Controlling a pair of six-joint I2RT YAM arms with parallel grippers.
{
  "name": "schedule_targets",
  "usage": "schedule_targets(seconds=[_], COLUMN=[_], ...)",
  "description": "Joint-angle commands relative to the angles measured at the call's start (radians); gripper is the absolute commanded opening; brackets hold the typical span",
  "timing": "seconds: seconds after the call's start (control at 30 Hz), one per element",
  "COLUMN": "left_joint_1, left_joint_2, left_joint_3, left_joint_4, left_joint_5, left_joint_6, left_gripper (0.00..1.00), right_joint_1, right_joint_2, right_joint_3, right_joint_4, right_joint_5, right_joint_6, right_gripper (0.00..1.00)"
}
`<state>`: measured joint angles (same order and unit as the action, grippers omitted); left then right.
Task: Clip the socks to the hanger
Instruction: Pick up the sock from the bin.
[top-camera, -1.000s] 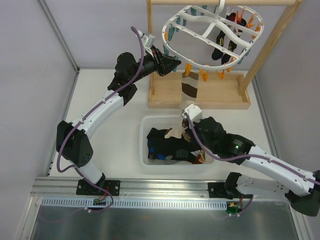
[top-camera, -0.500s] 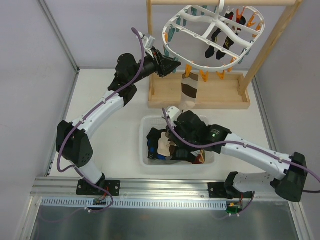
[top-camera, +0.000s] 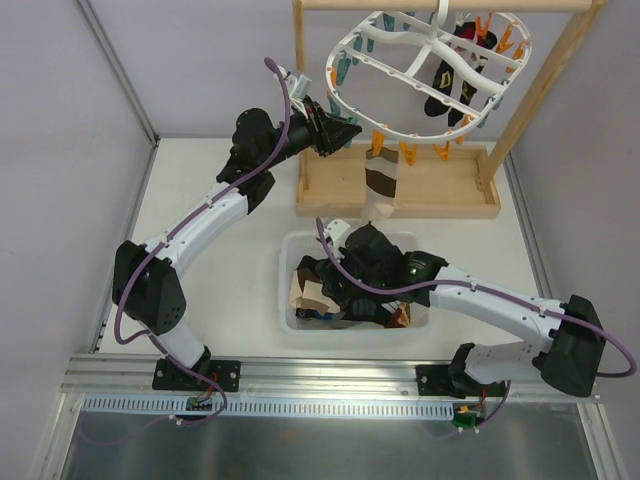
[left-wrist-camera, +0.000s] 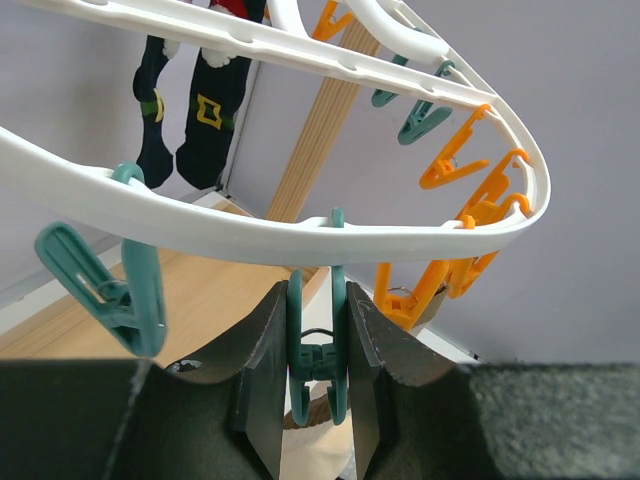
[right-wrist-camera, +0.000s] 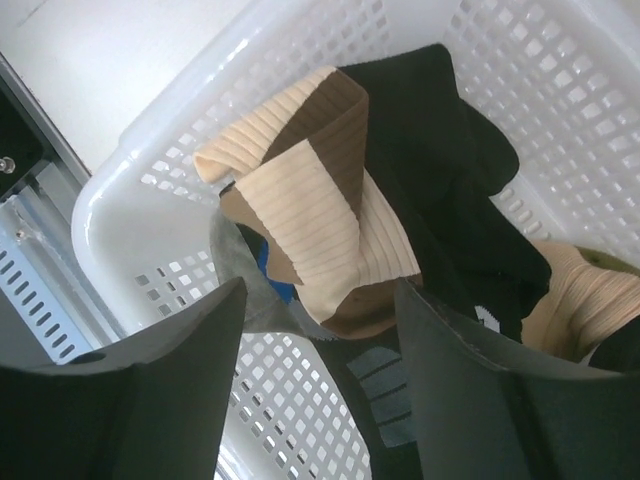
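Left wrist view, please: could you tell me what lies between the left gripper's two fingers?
A teal peg, hanging from the hanger, is pinched between the fingers of the left gripper; the left wrist view shows it.

I see a white mesh basket (top-camera: 286, 262) mid table (top-camera: 235, 300), w/ a wood frame (top-camera: 440, 188) just behind it: 2 posts, 1 bar on top.

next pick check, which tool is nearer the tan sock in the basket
Right. The right tool is open just over the sock; the left tool is up at the hanger, pinching a teal peg.
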<state>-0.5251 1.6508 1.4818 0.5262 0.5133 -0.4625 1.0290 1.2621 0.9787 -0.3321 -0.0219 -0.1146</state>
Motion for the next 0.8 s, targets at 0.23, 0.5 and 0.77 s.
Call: schedule_targets(seconds=[0.23,0.5,0.77], left_joint_1=[-0.01,-0.01,-0.01], left_joint_2=[-0.032,-0.048,-0.052], left_joint_3=[-0.028,-0.051,-0.052], left_joint_4=[-0.023,-0.025,-0.031], left_joint_5=[0.027,0.022,0.024], left_joint_6=[0.013,0.03,0.042], left_gripper=[0.0,0.0,0.0], right_joint_1=[0.129,0.187,0.198], right_joint_2=[0.08,0.195,0.23], right_joint_3=[0.02,0.144,0.153], right_joint_4=[0.067,0.016,0.013], right_joint_5=[0.146,0.324,0.462], right_joint_6=[0.003,0.078,0.282], right_gripper=[0.69,0.67,0.6])
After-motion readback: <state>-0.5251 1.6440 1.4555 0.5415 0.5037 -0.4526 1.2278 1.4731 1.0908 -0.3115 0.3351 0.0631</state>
